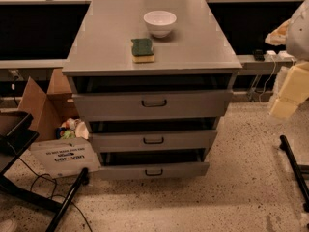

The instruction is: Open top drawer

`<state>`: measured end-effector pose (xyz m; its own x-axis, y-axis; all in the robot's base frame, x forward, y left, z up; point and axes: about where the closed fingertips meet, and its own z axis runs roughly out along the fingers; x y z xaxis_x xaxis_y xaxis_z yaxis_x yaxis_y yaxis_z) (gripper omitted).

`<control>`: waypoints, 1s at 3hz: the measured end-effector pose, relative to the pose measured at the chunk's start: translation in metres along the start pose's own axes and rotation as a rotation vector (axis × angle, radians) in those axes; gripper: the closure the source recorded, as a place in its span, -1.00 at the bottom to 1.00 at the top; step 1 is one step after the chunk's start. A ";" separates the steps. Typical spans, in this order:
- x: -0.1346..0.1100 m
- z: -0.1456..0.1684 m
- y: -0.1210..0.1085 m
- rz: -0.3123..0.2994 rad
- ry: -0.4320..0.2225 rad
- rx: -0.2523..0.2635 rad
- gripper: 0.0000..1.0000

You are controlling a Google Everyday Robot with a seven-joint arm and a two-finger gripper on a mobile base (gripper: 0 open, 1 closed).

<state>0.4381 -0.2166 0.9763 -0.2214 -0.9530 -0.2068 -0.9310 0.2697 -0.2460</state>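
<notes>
The top drawer [120, 105] is the tallest grey front of three in a grey metal cabinet [106, 42]. A small dark bail handle [154, 103] sits at its centre. The drawer stands out a little, with a dark gap showing above its front. My gripper [289, 93], cream-coloured, hangs at the right edge of the camera view. It is to the right of the cabinet, higher than the cabinet top, and touches nothing.
A white bowl [160, 22] and a green-and-yellow sponge [143, 50] sit on the cabinet top. The middle drawer [120, 141] and bottom drawer [120, 171] also stand slightly out. A cardboard box [43, 112] with clutter stands left. Black stand legs [67, 199] and cables lie bottom left, and a black leg [293, 166] lies right.
</notes>
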 end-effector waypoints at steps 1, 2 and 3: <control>-0.001 0.000 0.001 0.002 -0.002 0.004 -1.00; -0.017 0.030 0.009 -0.023 -0.045 -0.020 -1.00; -0.053 0.110 0.017 -0.082 -0.116 -0.075 -1.00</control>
<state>0.4660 -0.1464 0.8787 -0.1124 -0.9479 -0.2980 -0.9647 0.1759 -0.1958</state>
